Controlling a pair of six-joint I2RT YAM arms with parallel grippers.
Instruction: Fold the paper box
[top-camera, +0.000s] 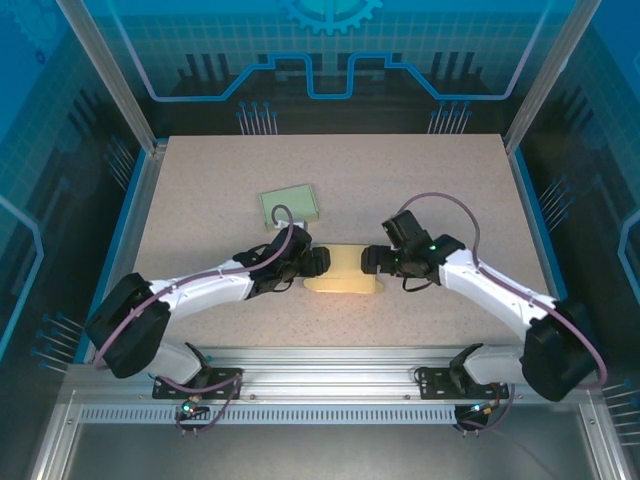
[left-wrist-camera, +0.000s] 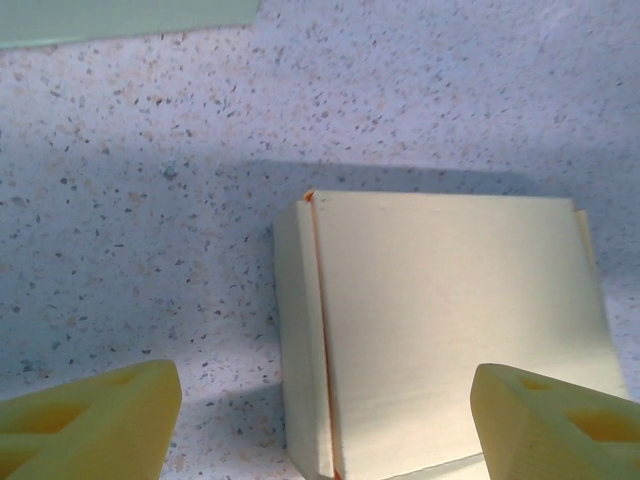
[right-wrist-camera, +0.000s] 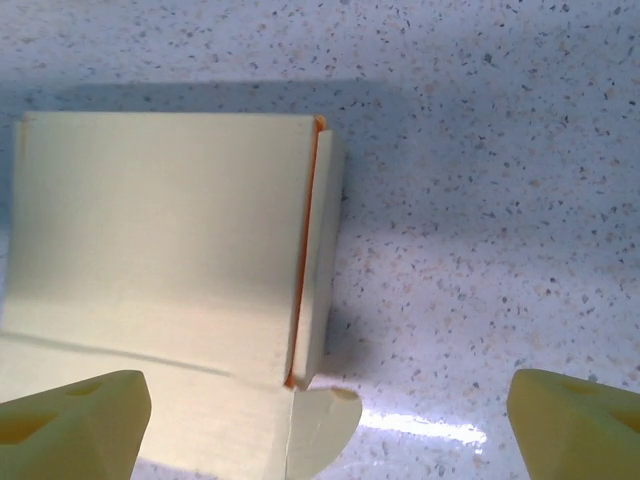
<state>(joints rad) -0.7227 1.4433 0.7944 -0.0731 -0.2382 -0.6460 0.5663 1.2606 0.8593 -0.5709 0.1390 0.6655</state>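
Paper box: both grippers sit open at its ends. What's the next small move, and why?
Probably ease the right gripper forward and close on the end flap of the paper box. That flap looks folded up along its crease, between the open fingers, with a loose tab lying flat beside it. The left gripper is open at the other end.

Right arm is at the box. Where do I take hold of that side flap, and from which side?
Take the narrow side flap of the paper box mid-length, from above, jaws on either face. It looks raised along its crease, thin and straight, and the right gripper hangs open over it.
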